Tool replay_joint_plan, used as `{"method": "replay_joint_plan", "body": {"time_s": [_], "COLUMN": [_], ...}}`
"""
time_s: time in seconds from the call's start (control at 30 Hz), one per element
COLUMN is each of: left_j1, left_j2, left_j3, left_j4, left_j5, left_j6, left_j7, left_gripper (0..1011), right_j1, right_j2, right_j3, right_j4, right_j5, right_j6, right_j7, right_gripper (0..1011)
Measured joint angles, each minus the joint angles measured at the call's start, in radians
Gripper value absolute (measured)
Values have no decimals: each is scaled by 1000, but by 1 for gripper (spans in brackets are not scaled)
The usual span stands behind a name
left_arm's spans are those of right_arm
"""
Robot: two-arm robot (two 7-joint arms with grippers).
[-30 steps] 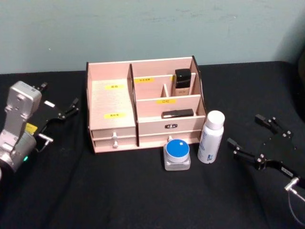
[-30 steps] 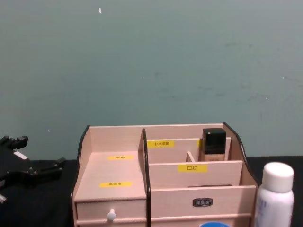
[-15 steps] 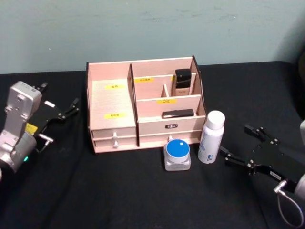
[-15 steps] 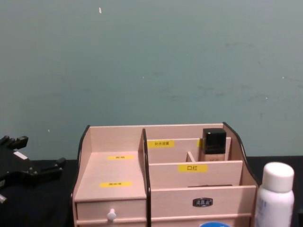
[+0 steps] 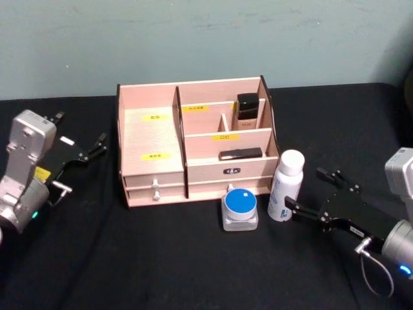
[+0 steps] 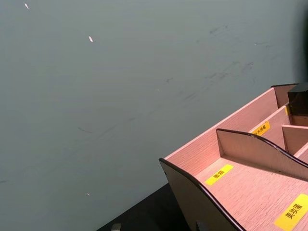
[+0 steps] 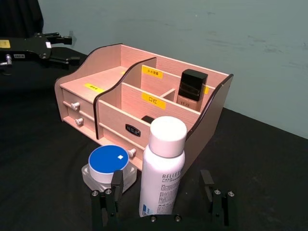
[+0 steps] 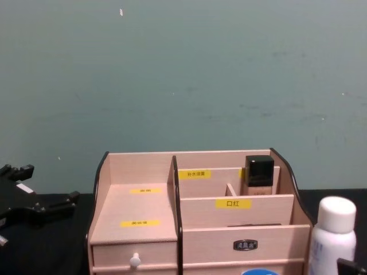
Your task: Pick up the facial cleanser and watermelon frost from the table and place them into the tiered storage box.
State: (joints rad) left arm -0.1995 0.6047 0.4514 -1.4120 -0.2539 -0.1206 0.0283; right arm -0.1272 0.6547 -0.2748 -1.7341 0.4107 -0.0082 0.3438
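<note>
White facial cleanser (image 5: 284,186), right gripper (image 5: 304,189) closer, flanking

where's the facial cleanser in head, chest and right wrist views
Head: facial cleanser right of centre, by the tiered storage box's front right corner.
Chest: facial cleanser, bottom right corner.
Right wrist: facial cleanser low centre, framed by the open right end effector.
Landmark: black-capped bottle in the box.

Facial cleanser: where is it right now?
Head view: the facial cleanser stands upright on the table's right side, just off the tiered storage box's front right corner, right of the watermelon frost. The right gripper's open jaws flank it.
</note>
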Motion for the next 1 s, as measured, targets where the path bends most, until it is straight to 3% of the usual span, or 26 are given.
{"method": "replay_joint_plan", "body": {"time_s": [0.7,1.0], "left_j1": [0,0], "left_j2": [0,0], "left_j3": [0,0], "left_j4": [0,0], "left_j5": [0,0], "left_j6": [0,0], "left_j7": [0,0], "left_gripper": [1010,1010], "right_j1": [139,171], "right_j2": [-110,-136], "right_j3": [-35,-34], "right_j4": [139,169], "right_j5": [-83,-102], "right_j6": [6,19], "right_j7": [57,72], "right_gripper": [1002,1002]}}
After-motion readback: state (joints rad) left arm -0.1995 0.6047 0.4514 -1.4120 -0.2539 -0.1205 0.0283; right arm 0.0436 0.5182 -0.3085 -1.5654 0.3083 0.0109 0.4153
